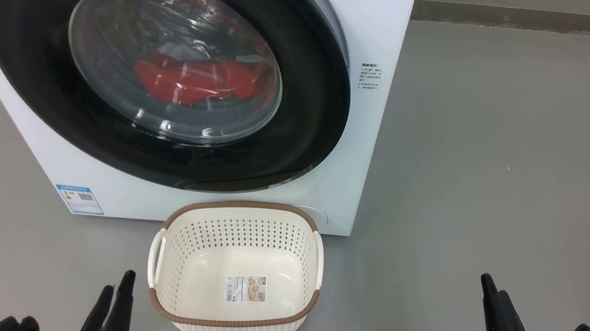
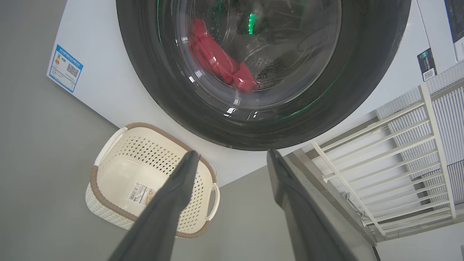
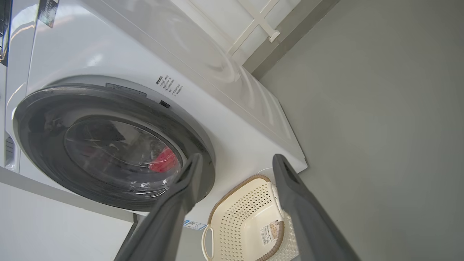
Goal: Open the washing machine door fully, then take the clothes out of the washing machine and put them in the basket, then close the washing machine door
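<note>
Entry: washing machine [image 1: 383, 27], washing machine door [image 1: 309, 112] shut, red clothes [image 1: 194, 81] behind its glass.
We record the basket [image 1: 247, 205] on the floor [image 1: 493, 153] just before the machine; our left gripper [image 1: 118, 282] and right gripper [image 1: 495, 286] spread wide, holding nothing.

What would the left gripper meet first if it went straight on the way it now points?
Probably the lower part of the wide glossy black rim of the washing machine's round door, though depth is unclear; the white front panel lies below. The cream perforated basket sits aside.
</note>
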Controlling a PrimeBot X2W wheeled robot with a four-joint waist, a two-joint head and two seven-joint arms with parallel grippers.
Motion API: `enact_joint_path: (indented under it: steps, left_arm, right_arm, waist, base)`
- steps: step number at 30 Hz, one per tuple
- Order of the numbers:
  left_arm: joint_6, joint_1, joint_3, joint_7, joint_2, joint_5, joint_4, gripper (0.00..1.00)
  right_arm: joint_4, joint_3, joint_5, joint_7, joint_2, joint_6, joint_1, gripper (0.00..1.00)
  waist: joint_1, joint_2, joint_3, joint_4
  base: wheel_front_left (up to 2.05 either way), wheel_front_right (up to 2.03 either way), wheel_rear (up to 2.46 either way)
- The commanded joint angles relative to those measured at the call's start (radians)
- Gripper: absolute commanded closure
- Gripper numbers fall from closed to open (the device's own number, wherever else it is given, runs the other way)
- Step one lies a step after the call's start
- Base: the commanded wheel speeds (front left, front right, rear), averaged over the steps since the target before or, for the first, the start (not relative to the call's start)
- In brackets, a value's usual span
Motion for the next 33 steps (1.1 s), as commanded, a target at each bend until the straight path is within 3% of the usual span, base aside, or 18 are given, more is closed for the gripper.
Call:
enact_joint_path:
  steps: [1,33]
  left_arm:
    - [0.002,-0.001,0.012,-0.011,0.016,0.027,-0.032,0.00]
    - [0.013,0.030,0.002,-0.106,0.020,0.406,-0.053,0.00]
  right_arm:
    - [-0.029,0.012,-0.031,-0.012,-0.015,0.000,-0.009,0.00]
    - [-0.024,0.062,-0.325,-0.106,-0.024,-0.001,0.014,0.00]
  waist:
    - [-0.0001,0.0000,0.000,0.000]
    - [-0.0001,0.0000,0.002,-0.003]
  base:
    - [0.00,0.00,0.00]
    - [0.00,0.00,0.00]
